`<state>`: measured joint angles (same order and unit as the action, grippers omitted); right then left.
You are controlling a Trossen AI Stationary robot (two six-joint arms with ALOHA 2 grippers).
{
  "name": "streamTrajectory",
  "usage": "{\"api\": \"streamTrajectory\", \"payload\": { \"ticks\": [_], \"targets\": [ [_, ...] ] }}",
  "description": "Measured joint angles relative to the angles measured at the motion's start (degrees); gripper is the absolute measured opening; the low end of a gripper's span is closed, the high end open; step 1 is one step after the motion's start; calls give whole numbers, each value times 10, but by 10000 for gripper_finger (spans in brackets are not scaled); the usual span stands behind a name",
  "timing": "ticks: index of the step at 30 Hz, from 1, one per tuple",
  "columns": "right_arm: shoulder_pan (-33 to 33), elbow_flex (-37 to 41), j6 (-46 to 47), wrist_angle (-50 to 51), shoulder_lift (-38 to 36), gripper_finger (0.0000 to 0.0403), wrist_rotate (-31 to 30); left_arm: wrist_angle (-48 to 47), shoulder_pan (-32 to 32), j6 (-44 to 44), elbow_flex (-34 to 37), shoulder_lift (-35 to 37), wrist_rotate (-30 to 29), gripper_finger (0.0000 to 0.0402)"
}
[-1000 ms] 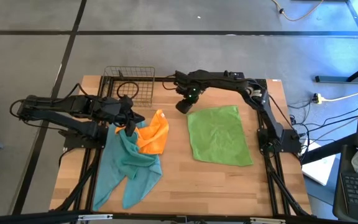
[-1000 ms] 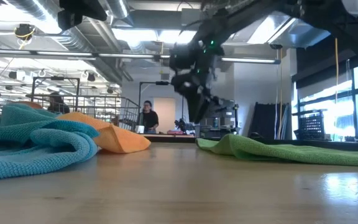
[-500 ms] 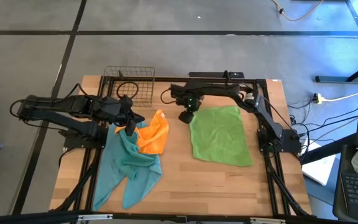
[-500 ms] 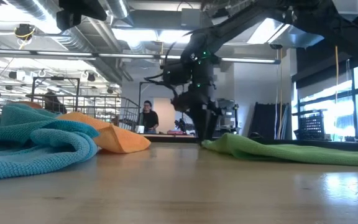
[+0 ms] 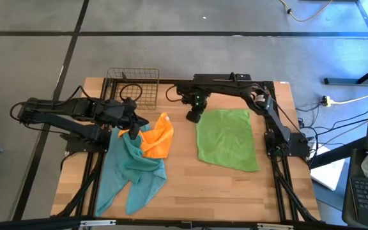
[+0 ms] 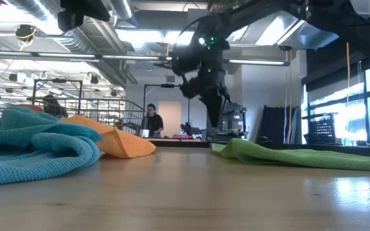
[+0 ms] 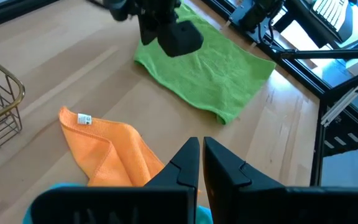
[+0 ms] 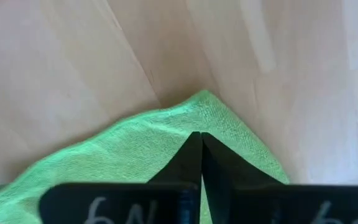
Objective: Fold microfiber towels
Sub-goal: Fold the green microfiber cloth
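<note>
A lime green towel [image 5: 225,137] lies spread flat on the right half of the table. My right gripper [image 6: 216,122] is shut and points down, raised a little above the towel's far left corner [image 8: 205,96], with nothing between its fingers. An orange towel [image 5: 158,137] lies crumpled at the middle left, resting partly on a bunched teal towel [image 5: 130,169]. My left gripper [image 7: 201,144] hangs shut above these two cloths and holds nothing.
A wire basket [image 5: 133,86] stands at the table's far edge, left of the middle. Bare wood shows between the orange and green towels and along the near edge. A person stands in the room far behind the table.
My right gripper sank with open fingers to the green towel's far left corner, shut there, and rose again without the cloth. The corner has been nudged slightly toward the table's right; the rest of the towel stays flat.
</note>
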<state>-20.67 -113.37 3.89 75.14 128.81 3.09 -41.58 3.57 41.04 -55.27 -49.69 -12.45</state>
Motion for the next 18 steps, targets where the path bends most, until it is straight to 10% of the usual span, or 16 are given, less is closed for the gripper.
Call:
{"api": "streamTrajectory", "payload": {
  "ticks": [8, 18],
  "targets": [
    [-21, 2, 21, -85, -1, 14, 14, 0, 0, 0, 0, 0, 1, 14],
    [-26, 2, 83, -75, 51, 176, 44, 2, 0, 5, 0, 20, 1, 14]
  ]
}}
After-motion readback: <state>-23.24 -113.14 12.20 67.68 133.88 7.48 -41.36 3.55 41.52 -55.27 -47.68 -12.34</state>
